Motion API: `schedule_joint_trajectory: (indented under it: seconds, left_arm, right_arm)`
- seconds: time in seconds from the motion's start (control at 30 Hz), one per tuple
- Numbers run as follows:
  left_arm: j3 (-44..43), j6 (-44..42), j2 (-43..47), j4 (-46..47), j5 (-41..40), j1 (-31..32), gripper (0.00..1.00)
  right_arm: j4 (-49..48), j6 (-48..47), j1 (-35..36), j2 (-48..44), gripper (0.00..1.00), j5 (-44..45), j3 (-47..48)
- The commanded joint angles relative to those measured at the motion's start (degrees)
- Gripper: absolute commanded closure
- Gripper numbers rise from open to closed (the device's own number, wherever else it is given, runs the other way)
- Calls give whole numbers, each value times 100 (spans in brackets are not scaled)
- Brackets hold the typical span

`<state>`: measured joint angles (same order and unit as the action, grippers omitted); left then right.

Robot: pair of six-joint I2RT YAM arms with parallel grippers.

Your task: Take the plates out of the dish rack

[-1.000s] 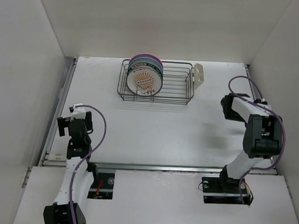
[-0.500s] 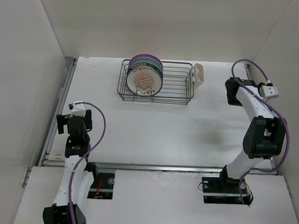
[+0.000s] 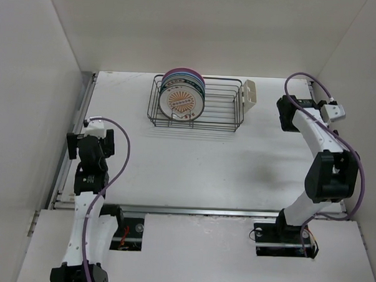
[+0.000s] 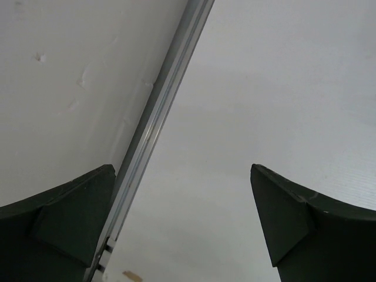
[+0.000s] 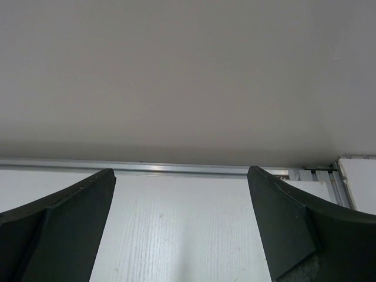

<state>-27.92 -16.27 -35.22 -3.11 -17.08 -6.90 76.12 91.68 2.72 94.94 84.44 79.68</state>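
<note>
Top view: nothing unloaded yet, by my read, so the whole job is left. The round glazed plates (image 3: 182, 96) stand on edge, packed together. An orange-sunburst face is in front, with blue and pink rims behind. They sit at the left end of the rectangular dark wire dish rack (image 3: 221, 114), at the far side of the matte white counter (image 3: 193, 160). A cream plastic cup (image 3: 248, 95) hangs on its right end.

Left wrist: the left tool (image 4: 182, 176) is spread wide and empty, dark wedge fingers over a grey metal rail (image 4: 158, 117).

Right wrist: the right tool (image 5: 181, 176) is likewise wide apart and holds nothing.

Both arms are bent, the left end effector (image 4: 182, 179) and the right end effector (image 5: 181, 176) with fingers spread wide.
</note>
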Motion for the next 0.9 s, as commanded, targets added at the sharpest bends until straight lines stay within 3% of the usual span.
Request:
schedule_joint_trajectory:
  seconds: [0.0,0.23,0.47,0.5,0.53,0.6,0.63,0.73,0.87]
  left_arm:
    - [-652,230,-213,-276,-410,-40,0]
    - [-2119,71,-1038,-1875,1618,-40,0]
    - [-3184,423,-1751,-2440,3245,-40,0]
    - [-3254,345,-1751,-2440,3516,21,0]
    - [-3316,292,-1838,-2440,3597,22,0]
    - [-3500,239,-1988,-2440,3598,144,0]
    - [-3562,178,-2058,-2440,3598,145,0]
    - [-3834,98,-2400,-2492,3598,293,0]
    - [-4028,229,-2796,-2492,3869,347,0]
  right_arm:
    - [307,-35,114,-379,0,837,240]
    - [307,-1150,1062,-564,0,643,1215]
    - [307,-3277,2653,417,0,645,2735]
    - [-206,-4245,2785,560,0,530,2946]
    - [-1055,-5351,2960,657,0,-184,3070]
    - [-3480,-9034,2962,168,0,-2839,2441]
    - [-4412,-9123,2962,-113,0,-3812,2186]
    - [-5595,-9010,2875,-1193,0,-6911,1527]
    - [-6496,-9168,2874,-1128,0,-9003,1330]
